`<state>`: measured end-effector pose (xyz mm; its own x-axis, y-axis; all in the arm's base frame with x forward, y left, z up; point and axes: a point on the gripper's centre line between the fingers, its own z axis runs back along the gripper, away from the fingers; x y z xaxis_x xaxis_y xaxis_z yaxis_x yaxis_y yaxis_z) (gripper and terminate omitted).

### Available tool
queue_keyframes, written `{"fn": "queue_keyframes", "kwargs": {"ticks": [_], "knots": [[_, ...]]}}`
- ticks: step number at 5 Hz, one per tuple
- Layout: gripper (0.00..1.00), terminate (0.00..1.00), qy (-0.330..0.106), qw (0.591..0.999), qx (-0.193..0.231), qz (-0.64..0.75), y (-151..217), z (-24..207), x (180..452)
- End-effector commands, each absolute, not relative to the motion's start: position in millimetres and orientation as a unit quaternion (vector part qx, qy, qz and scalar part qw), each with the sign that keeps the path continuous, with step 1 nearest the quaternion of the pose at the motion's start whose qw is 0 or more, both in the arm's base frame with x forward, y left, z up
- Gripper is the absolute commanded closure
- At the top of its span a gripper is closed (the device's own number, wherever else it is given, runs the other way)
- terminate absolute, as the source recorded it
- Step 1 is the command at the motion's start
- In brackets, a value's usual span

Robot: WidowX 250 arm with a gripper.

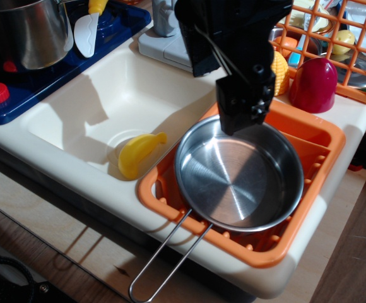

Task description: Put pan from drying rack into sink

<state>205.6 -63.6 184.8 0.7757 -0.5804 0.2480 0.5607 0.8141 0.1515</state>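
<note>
1. Right now the pan (pixel 238 175) lies in the rack (pixel 309 142), its bowl up and its wire handle sticking out over the front edge toward the tabletop (pixel 57 214).
2. Above its far rim hangs the gripper (pixel 240 110); whether its jaws are open or closed on the rim I cannot tell, since the black body hides them.
3. A thin rim hold, I judge, could let the shiny steel slip or swing, the long handle tipping it.
4. If lifted low, the pan may catch the rack's left wall on the way to the sink (pixel 82 117).
5. A yellow piece (pixel 139 153) lies in the sink by the drain, just beside the rack; the pan could land on it.
6. Behind stand a red cup (pixel 313 85), corn (pixel 280 71), a steel pot (pixel 28 31) and a spatula (pixel 87 33), well clear of the path.
</note>
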Motion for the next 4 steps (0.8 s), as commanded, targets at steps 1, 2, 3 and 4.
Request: {"fn": "queue_keyframes", "kwargs": {"ticks": [1,2,3,4], "knots": [[0.0,0.0,-0.143,0.942,0.035,-0.303,-64,185,206],[0.0,0.0,-0.143,0.9,0.055,-0.408,-62,187,211],[0.0,0.0,-0.162,0.859,0.069,-0.48,-60,175,227],[0.0,0.0,-0.165,0.817,0.063,-0.549,-59,165,237]]}}
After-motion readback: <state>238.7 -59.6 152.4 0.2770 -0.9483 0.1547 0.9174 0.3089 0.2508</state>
